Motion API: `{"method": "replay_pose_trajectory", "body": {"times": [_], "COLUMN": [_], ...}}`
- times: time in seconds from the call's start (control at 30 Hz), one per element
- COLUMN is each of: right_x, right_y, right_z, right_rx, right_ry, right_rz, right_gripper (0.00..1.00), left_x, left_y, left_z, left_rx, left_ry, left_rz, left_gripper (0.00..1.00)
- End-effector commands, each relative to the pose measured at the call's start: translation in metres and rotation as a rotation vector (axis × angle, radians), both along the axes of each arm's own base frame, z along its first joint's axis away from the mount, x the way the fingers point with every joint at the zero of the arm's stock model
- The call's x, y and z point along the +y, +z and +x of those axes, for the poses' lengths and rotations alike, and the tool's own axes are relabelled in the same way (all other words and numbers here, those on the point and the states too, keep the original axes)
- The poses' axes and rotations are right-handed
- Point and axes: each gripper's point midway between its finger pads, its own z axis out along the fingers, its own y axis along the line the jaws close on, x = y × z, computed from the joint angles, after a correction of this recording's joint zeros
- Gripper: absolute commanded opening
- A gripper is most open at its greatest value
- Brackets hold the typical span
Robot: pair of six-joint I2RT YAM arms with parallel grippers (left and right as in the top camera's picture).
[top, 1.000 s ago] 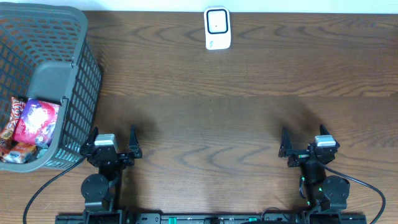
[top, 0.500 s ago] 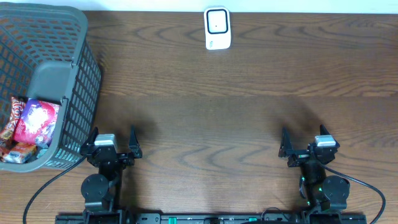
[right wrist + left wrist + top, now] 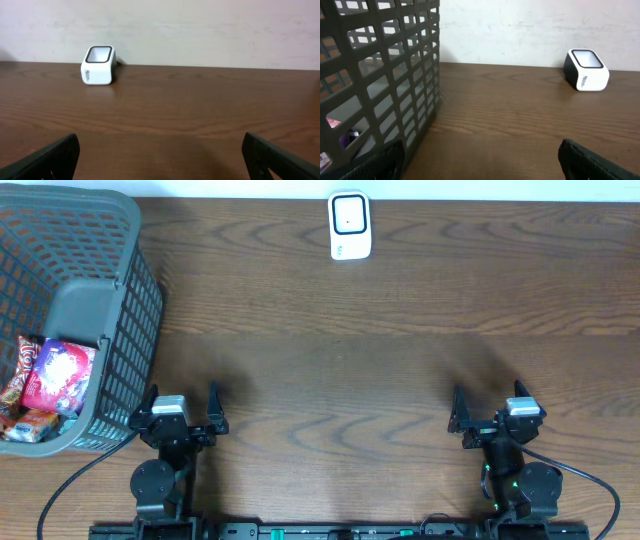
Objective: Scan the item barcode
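Note:
Several colourful snack packets (image 3: 57, 376) lie in a grey mesh basket (image 3: 140, 300) at the table's left edge. A white barcode scanner (image 3: 350, 225) stands at the far middle of the table, also seen in the left wrist view as the scanner (image 3: 586, 70) and in the right wrist view as the scanner (image 3: 98, 65). My left gripper (image 3: 182, 400) rests open near the front edge, just right of the basket's near corner. My right gripper (image 3: 488, 405) rests open at the front right. Both hold nothing.
The basket wall (image 3: 395, 65) fills the left of the left wrist view, close beside my left gripper (image 3: 482, 165). Bare brown wood lies ahead of my right gripper (image 3: 161, 162). A pale wall borders the table's far edge.

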Motion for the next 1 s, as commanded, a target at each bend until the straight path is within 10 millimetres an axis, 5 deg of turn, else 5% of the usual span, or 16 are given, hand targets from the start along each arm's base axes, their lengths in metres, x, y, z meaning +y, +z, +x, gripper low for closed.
{"method": "replay_pose_trajectory", "body": {"times": [0.0, 0.37, 0.57, 0.67, 0.73, 0.97], "right_x": [0.001, 0.001, 0.001, 0.001, 0.001, 0.001], "right_y": [-0.001, -0.001, -0.001, -0.001, -0.001, -0.001], "right_z": [0.0, 0.0, 0.0, 0.0, 0.0, 0.0], "right_rx": [0.001, 0.001, 0.001, 0.001, 0.001, 0.001], "right_ry": [0.003, 0.003, 0.003, 0.003, 0.003, 0.003], "right_rz": [0.014, 0.014, 0.014, 0.014, 0.014, 0.014], "right_gripper": [0.99, 0.99, 0.99, 0.99, 0.99, 0.99], "left_x": [0.0, 0.0, -0.057, -0.102, -0.117, -0.122], "left_y": [-0.015, -0.015, -0.011, -0.011, -0.011, -0.011], "left_z": [-0.001, -0.001, -0.008, -0.028, -0.039, -0.043], "left_rx": [0.046, 0.046, 0.103, 0.275, 0.344, 0.386], "left_ry": [-0.005, -0.005, -0.261, -0.477, -0.564, -0.579], "left_rz": [0.0, -0.001, -0.53, -0.848, -0.91, -0.977], "left_gripper": [0.98, 0.98, 0.98, 0.98, 0.98, 0.98]}}
